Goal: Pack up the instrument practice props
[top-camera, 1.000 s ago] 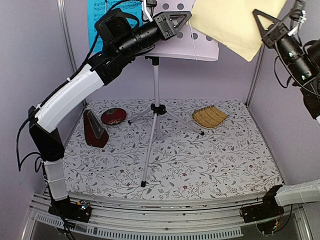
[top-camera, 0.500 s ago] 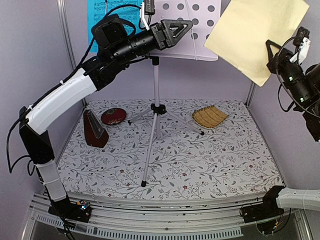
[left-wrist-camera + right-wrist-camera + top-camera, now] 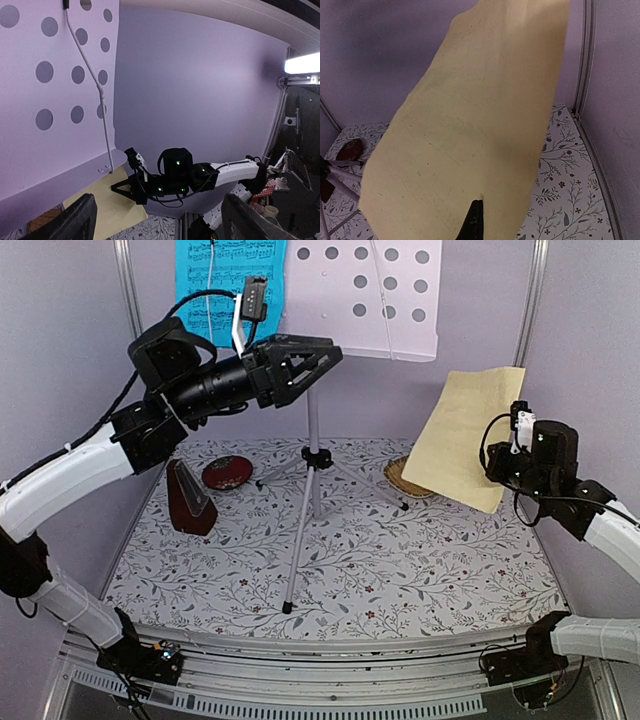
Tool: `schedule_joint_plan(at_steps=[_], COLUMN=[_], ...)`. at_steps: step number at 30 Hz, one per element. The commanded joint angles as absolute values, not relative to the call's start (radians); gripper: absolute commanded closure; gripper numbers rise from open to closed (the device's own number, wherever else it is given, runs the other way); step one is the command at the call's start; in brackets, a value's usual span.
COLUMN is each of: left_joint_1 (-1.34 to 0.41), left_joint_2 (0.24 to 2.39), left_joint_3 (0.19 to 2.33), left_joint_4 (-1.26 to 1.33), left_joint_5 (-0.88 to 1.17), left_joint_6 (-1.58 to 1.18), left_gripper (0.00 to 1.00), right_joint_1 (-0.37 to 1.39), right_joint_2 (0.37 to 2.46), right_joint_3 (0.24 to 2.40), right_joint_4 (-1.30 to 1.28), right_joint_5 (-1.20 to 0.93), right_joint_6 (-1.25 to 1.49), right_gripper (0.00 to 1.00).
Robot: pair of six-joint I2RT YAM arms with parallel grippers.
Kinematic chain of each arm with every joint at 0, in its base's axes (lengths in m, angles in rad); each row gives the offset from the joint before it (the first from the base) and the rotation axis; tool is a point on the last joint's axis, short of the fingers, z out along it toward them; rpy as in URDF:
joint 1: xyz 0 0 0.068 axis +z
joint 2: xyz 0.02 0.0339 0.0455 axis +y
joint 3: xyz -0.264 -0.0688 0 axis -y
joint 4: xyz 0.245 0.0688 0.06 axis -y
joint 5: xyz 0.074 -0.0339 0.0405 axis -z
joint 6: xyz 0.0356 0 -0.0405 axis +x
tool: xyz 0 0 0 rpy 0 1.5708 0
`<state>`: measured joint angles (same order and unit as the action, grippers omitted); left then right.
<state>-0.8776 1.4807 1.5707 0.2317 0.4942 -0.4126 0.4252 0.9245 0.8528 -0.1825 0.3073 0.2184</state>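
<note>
There are two sets of jaws. The left jaws stand wide open and hold nothing, hanging in the air near the middle of the lower edge of the perforated desk (image 3: 365, 295). That desk tops the one silver tripod music stand (image 3: 312, 430), whose pole drops from right beside these jaws to three feet on the floral table (image 3: 400, 560).

There are two music sheets. The blue music sheet (image 3: 228, 285) hangs above the left jaws, on the left part of the desk. The pale-yellow music sheet (image 3: 465, 435) is pinched at one edge in the closed right jaws and rises from them, clear of the table.

The one dark red-brown pyramid metronome (image 3: 188, 498) stands upright on the table, well below the left jaws. One round red dish (image 3: 227, 472) lies just beside it. One woven tray (image 3: 398, 475) lies beyond the right jaws, partly hidden by the held sheet.
</note>
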Motion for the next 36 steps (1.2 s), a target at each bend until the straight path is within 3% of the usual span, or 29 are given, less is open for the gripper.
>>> schedule_joint_plan(at_steps=[1,8,17,36], left_joint_1=[-0.875,-0.866,-0.795,-0.714], left_joint_2=[1.369,1.262,1.211,1.202], left_joint_3=[1.416,1.211,0.989,0.861], left_joint_4=[0.301,0.279,0.321,0.315], left_joint_5=[0.507,0.490,0.496,0.443], left_joint_6=[-0.359,-0.328,-0.402,-0.468], left_gripper=[0.11,0.07,0.06,0.06], right_joint_1=[0.320,0.209,0.189,0.380], right_joint_2=[1.007,1.114,1.168,1.677], right_joint_3=[0.849,0.912,1.019,1.092], right_joint_4=[-0.257,-0.383,-0.528,-0.708], right_joint_5=[0.199,0.292,0.637,0.325], right_joint_6=[0.297,0.267,0.214,0.193], right_gripper=[0.99,0.99,0.99,0.99])
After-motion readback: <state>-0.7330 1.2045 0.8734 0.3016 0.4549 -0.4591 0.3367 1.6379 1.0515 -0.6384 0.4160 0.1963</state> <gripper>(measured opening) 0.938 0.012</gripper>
